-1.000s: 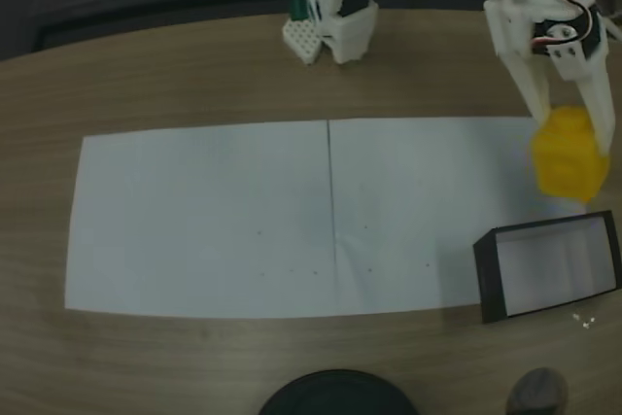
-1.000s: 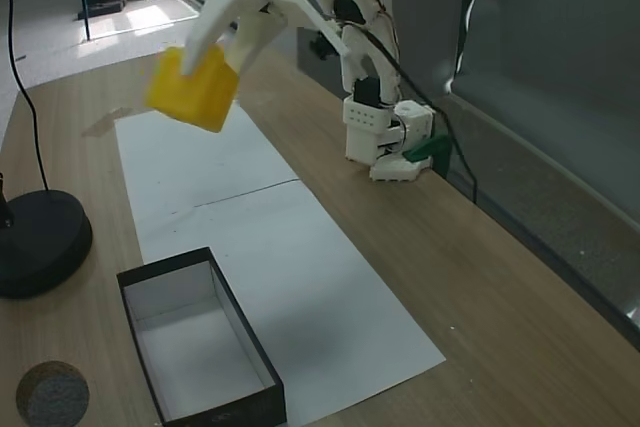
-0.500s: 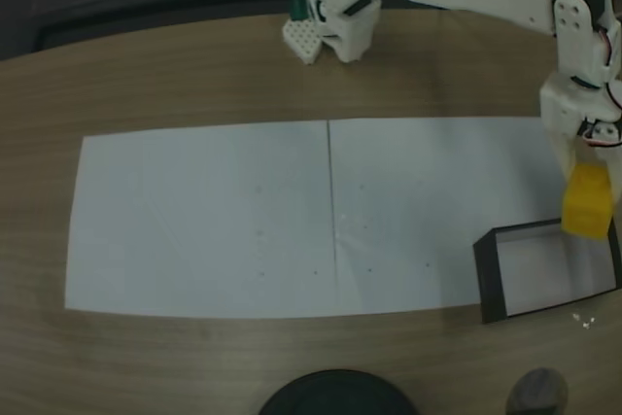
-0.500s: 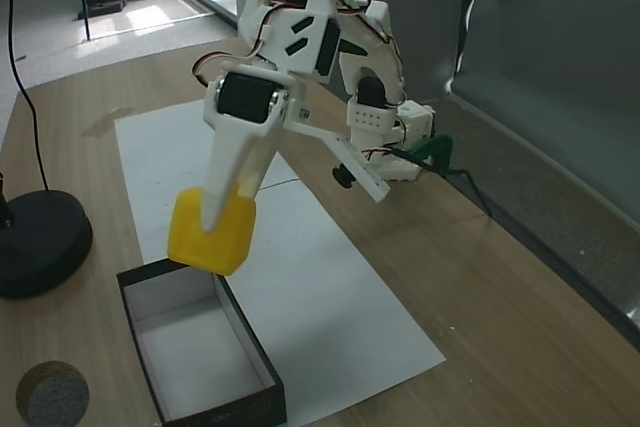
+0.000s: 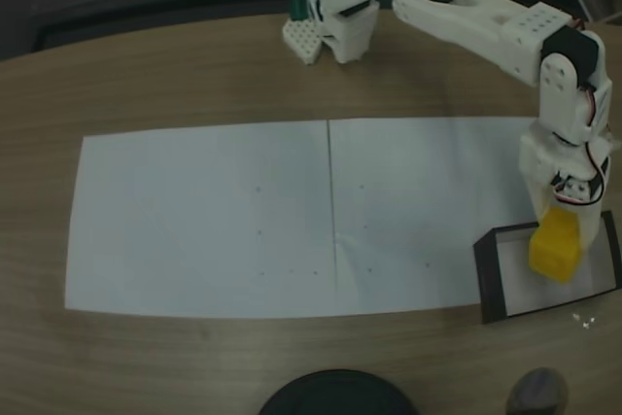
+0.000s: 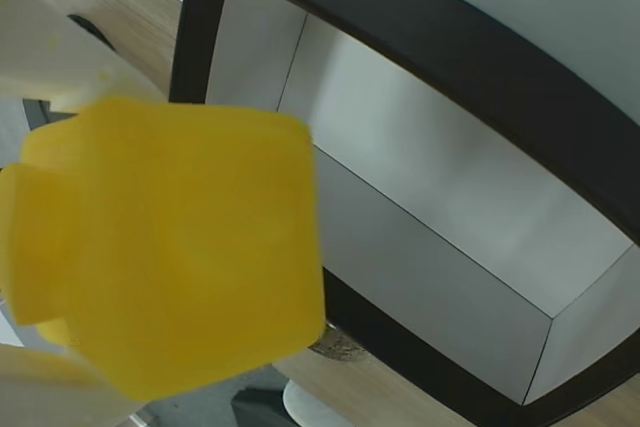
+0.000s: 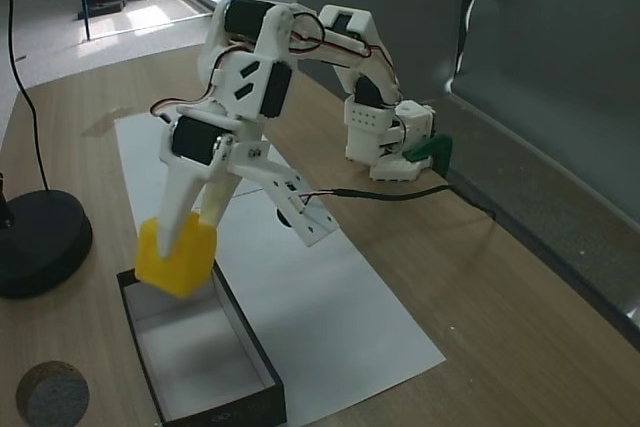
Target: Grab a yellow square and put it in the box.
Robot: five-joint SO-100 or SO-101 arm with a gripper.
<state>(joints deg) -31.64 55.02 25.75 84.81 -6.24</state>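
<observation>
Gripper [image 7: 180, 247] closed on the square [image 7: 177, 257], which we see held clear of the floor of the box [image 7: 255, 357], at the box's end nearer the arm. In a fixed view the square [image 5: 556, 250] sits over the pale inside, near the middle of the box [image 5: 492, 279]. The wrist view puts the square [image 6: 175, 242] against the box's near end, the rest of the box [image 6: 420, 22] stretching away beyond it.

We judge the drop point good: block above the opening, so the release is straight down. Box long axis runs away from the arm's base.

Surface: white paper [image 5: 214, 221] on a wood table [image 5: 146, 75]. Dark round base [image 7: 40, 242] well apart. Room ahead looks clear.
</observation>
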